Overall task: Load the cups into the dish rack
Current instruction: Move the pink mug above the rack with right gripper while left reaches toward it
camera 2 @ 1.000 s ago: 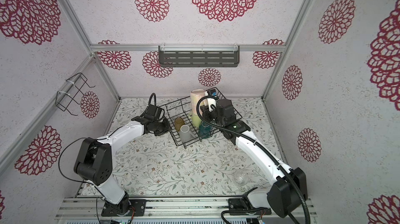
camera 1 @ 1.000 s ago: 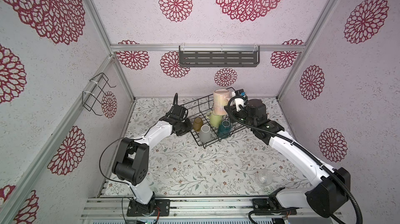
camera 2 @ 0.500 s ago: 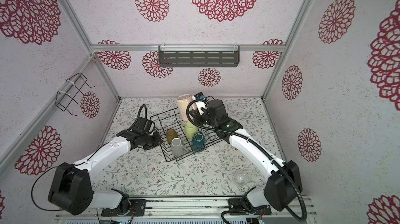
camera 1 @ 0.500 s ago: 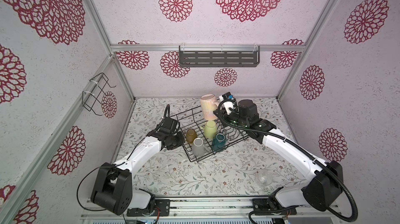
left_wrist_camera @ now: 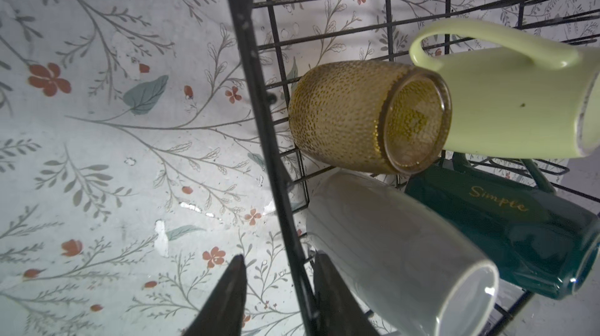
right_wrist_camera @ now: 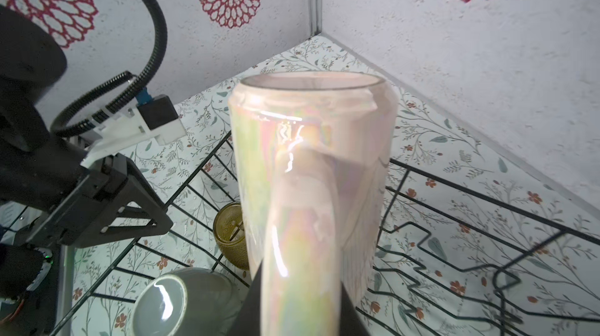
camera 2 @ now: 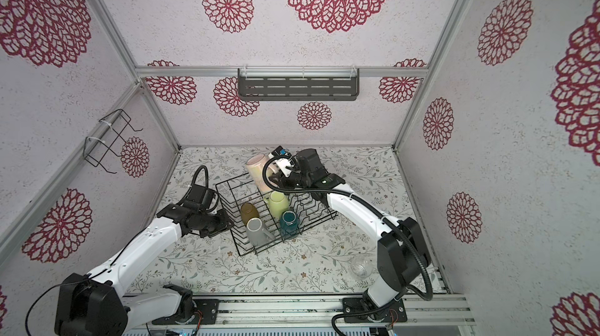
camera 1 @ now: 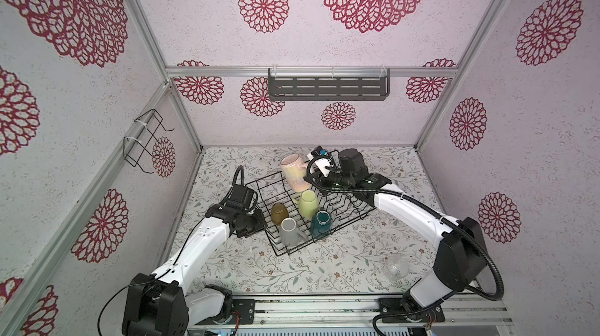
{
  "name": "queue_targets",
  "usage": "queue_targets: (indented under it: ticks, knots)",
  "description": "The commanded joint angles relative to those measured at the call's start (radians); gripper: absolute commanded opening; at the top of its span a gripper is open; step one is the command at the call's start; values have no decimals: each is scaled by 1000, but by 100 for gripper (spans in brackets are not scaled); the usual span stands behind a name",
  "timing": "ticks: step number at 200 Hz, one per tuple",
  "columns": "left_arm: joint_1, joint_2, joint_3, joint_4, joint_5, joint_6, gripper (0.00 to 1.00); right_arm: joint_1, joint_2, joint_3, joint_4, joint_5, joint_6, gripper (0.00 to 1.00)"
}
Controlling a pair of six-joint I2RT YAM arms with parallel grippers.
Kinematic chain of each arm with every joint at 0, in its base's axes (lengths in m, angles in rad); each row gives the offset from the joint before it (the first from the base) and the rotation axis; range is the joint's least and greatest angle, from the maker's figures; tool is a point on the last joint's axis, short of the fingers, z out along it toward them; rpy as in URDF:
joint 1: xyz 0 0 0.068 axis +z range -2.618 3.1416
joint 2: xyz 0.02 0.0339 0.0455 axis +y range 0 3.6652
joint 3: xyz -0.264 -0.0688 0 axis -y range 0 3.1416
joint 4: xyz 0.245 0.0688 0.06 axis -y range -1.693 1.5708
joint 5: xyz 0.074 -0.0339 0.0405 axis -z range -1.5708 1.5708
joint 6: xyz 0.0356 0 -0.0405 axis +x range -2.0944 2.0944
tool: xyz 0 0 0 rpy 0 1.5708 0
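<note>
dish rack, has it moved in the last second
Yes. The dish rack has come nearer the arm bases and slightly left, away from the grey wall shelf.

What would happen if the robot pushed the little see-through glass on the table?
The small clear glass looks round and smooth, so it would probably slide or roll easily. It seems to be thin glass, so likely light but breakable. Whether it is upright or on its side, I cannot tell.

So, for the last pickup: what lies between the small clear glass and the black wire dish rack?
Nothing: only bare floral tabletop separates glass and rack, in both top views.
</note>
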Motion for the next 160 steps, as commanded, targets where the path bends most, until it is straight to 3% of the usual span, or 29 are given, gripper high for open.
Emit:
queue_targets:
  ticks: [1,34,56,66,86,118,160]
  knots:
    - [17,-60,67,-70,-8,22,44,14,-7,91,130,-85,-41,0]
    - [48,-124,145,-101,34,9,59,14,57,143,110,-101,-85,0]
    - [66,-147,192,-89,96,-5,75,14,105,187,81,-103,-132,0]
    - [74,-148,212,-68,124,-13,89,14,124,201,78,-108,-145,0]
    - [99,-125,244,-4,228,-40,99,14,167,221,81,-158,-183,0]
    - [129,-48,301,42,282,-77,100,11,227,267,39,-253,-299,0]
    - [155,57,354,32,264,-56,100,7,307,339,-8,-277,-319,0]
